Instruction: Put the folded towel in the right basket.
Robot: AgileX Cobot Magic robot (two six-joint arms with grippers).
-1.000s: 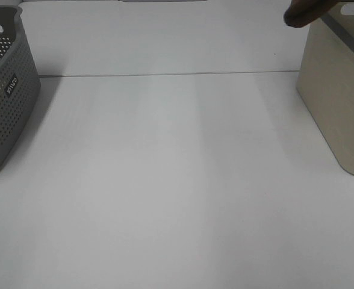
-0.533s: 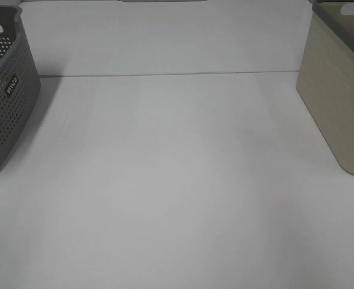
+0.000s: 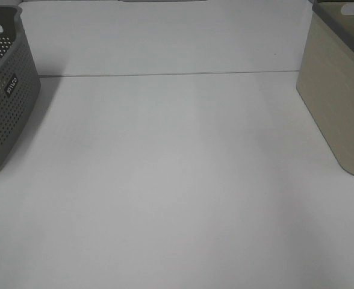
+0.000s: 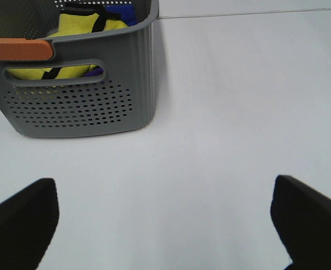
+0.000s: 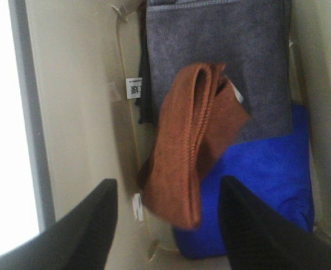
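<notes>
The folded towel [image 5: 188, 146] is rust-brown and sits inside the beige right basket [image 5: 81, 112], over a grey cloth [image 5: 233, 50] and a blue cloth [image 5: 255, 185]. Its lower end is blurred. My right gripper [image 5: 168, 185] is open above it, one dark finger on each side, and touches nothing. The right basket also shows at the right edge of the high view [image 3: 336, 90], where neither gripper and no towel appears. My left gripper [image 4: 164, 185] is open and empty over the white table, near the grey left basket [image 4: 86, 107].
The grey perforated left basket [image 3: 5, 90] stands at the table's left edge and holds yellow [image 4: 78, 25] and blue items. The white table [image 3: 177, 180] spans the space between the two baskets. A seam [image 3: 165, 74] crosses it at the back.
A second ago a brown shape showed over the right basket's rim in the high view. It left the view by half a second ago. Nothing else has moved.
</notes>
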